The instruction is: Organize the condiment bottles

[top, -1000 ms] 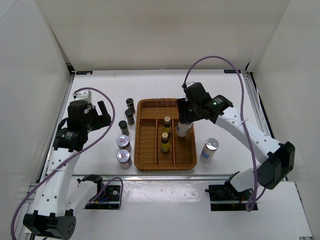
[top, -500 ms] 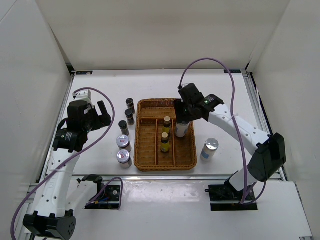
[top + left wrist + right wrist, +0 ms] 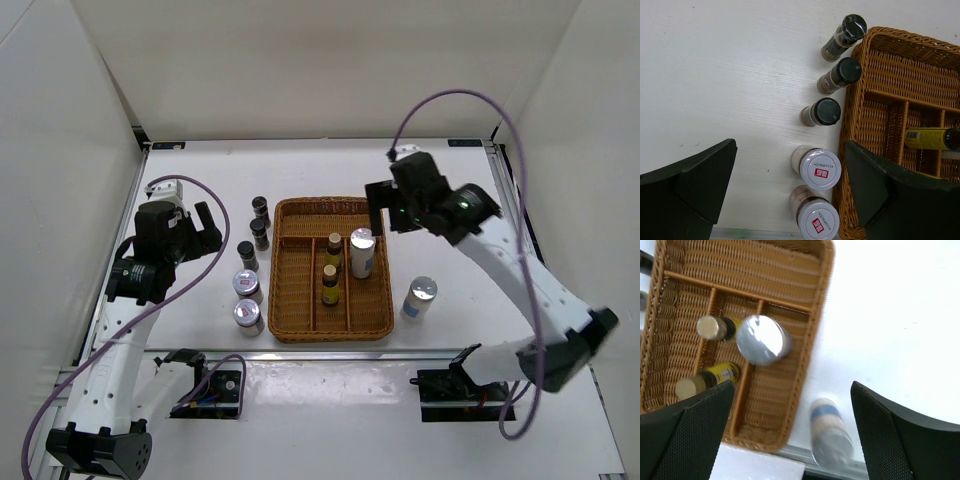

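The right arm is held high over the far right part of the tabletop [image 3: 320, 170], its elbow bent, and the right gripper [image 3: 380, 212] is pointed down above the basket's [image 3: 275, 275] far right corner, spread wide with nothing in it. One silvery cylinder [image 3: 362, 252] is seen upright in the basket's right compartment, clear of the gripper; the other cylinder [image 3: 419, 298] is stood on the tabletop just right of the basket, toward the near edge. Two amber bottles [image 3: 333, 248] are stood in the middle compartment, one behind the other. The left arm is reached forward along the left edge, and the left gripper [image 3: 208, 228] is also spread and empty, aimed down over bare tabletop just left of the jars. Three dark jars [image 3: 259, 233] are lined up along the basket's left wall, with two silver-lidded jars [image 3: 247, 286] nearer the near edge. Open tabletop is left along the far edge and by both far corners.
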Robot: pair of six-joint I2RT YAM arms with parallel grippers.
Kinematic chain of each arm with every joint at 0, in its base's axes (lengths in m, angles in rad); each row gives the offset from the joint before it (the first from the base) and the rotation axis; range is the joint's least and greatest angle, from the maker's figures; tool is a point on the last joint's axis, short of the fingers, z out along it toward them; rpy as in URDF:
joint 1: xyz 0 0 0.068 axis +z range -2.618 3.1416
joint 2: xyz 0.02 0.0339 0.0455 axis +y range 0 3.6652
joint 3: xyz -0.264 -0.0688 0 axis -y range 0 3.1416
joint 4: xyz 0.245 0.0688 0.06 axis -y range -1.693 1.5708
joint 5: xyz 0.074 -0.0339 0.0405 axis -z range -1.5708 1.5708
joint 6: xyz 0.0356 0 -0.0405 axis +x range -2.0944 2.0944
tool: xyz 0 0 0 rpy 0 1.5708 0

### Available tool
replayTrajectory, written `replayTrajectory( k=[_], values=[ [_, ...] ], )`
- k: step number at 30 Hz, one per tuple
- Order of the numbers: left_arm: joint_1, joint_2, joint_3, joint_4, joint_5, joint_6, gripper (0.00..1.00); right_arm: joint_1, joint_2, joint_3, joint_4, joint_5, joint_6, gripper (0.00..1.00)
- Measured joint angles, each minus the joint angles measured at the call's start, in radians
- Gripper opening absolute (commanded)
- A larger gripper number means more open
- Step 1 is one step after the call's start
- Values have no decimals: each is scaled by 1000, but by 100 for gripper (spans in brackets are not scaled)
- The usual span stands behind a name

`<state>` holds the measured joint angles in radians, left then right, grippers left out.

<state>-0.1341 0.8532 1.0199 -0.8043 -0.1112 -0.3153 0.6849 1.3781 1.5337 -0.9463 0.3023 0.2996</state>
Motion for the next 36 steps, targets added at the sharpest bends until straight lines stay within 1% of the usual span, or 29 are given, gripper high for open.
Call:
replayTrajectory(
  k=[3, 5, 9, 12, 14, 17, 20, 22, 24, 25, 28, 29, 31, 32, 34, 35, 36],
  values=[
    [0, 0, 0, 0, 0, 0, 100, -5, -135, -10, -61, 44, 7, 100],
    [0, 0, 0, 0, 0, 0, 100, -10, -217, -45, -97, 75, 30, 100],
    [0, 0, 0, 0, 0, 0, 100, -45, -323, -230, -150, 92, 106, 100],
    [0, 0, 0, 0, 0, 0, 100, -75, -331, -379, -179, 76, 164, 100],
    [0, 0, 0, 0, 0, 0, 100, -84, -317, -433, -195, 54, 189, 100],
    [0, 0, 0, 0, 0, 0, 100, -87, -312, -438, -200, 23, 224, 93],
    [0, -1, 0, 0, 0, 0, 100, -87, -303, -438, -198, 7, 254, 92],
    [0, -4, 0, 0, 0, 0, 100, -89, -282, -442, -183, -10, 269, 88],
    [0, -7, 0, 0, 0, 0, 100, -93, -260, -465, -151, -38, 279, 82],
    [0, -8, 0, 0, 0, 0, 100, -94, -249, -482, -135, -51, 285, 72],
    [0, -10, 0, 0, 0, 0, 100, -96, -234, -546, -104, -74, 303, 59],
    [0, -10, 0, 0, 0, 0, 100, -98, -233, -553, -96, -73, 309, 50],
    [0, -10, 0, 0, 0, 0, 100, -101, -246, -560, -89, -74, 325, 43],
    [0, -10, 0, 0, 0, 0, 100, -101, -256, -565, -87, -74, 330, 37],
    [0, -11, 0, 0, 0, 0, 100, -101, -281, -576, -89, -77, 351, 30],
    [0, -12, 0, 0, 0, 0, 100, -101, -295, -582, -91, -79, 361, 24],
    [0, -13, 0, 0, 0, 0, 100, -100, -308, -583, -102, -77, 372, 20]
  ],
)
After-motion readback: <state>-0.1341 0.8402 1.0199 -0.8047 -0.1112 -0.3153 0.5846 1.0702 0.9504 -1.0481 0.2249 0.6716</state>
